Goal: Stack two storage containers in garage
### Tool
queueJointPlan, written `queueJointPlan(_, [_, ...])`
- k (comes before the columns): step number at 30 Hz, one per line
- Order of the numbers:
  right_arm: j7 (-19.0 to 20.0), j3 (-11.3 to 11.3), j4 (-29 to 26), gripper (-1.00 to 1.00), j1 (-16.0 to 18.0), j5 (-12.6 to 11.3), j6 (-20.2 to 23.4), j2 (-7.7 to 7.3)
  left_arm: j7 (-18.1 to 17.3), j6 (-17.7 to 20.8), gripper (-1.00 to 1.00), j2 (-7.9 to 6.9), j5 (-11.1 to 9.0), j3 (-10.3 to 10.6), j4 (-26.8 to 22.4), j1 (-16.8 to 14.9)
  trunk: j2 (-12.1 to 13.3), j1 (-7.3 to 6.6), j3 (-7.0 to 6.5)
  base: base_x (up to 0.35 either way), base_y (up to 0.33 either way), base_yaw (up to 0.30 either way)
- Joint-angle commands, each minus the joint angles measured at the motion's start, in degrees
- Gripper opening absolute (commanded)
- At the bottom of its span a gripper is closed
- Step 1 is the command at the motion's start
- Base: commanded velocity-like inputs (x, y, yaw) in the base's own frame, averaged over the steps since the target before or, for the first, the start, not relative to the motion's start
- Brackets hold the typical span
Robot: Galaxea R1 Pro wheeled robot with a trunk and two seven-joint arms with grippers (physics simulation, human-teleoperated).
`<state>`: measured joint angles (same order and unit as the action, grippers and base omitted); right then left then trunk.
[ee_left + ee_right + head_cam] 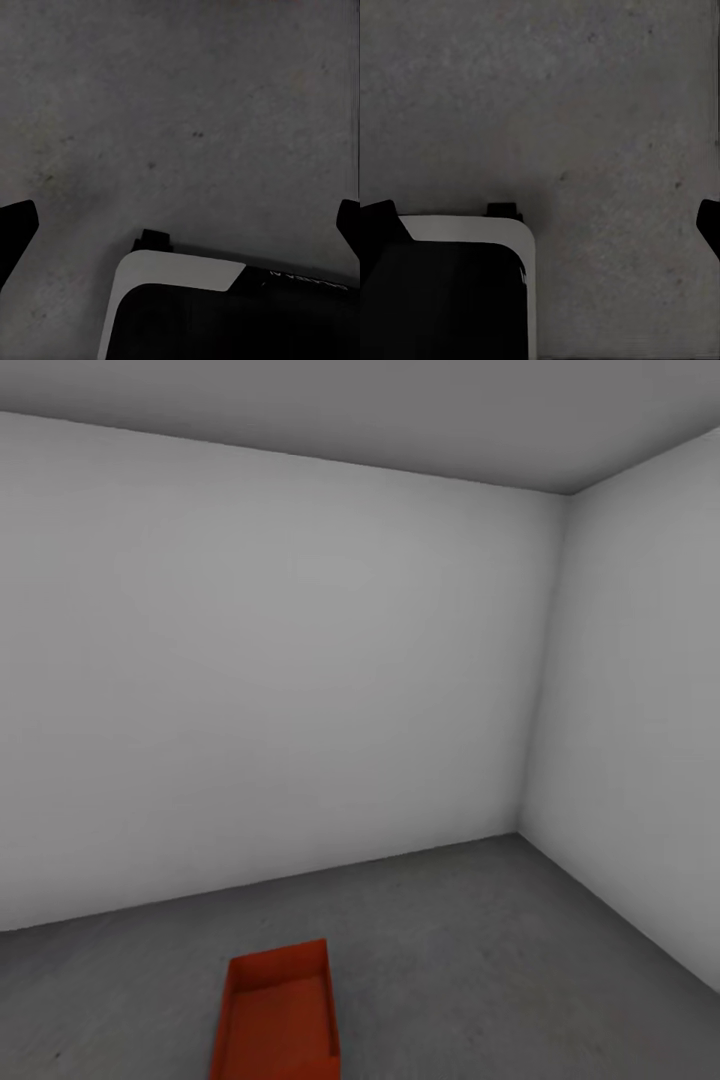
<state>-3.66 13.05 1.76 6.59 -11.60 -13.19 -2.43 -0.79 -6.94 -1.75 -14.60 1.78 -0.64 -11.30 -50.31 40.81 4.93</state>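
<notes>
One red container (278, 1015) sits on the garage floor (480, 950). Both end effectors hang wide open and empty, and no second container is in sight.

Looking down along the left gripper (180, 225), we see its two dark fingertips (15, 229) at opposite edges of the picture, spread wide with nothing between them. Beyond them lies the floor (187, 112), rough dark grey concrete with small specks. Below sits a black-and-white corner of the robot's base (180, 300).
</notes>
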Motion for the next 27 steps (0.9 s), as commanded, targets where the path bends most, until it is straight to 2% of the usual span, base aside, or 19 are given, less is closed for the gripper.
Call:
queueJointPlan(1, [0.0,0.5,0.2,1.00,0.1,-0.5,-0.3,0.04,-0.1,-0.2,1.00,-0.01,-0.4,0.2,0.0,0.0,-0.1,0.01,0.09,0.000,0.000,-0.286])
queueJointPlan(27, [0.0,0.6,0.2,1.00,0.1,0.0,-0.2,-0.13,-0.1,-0.2,1.00,-0.01,-0.4,0.3,0.0,0.0,-0.1,0.01,0.09,0.000,0.000,-0.286])
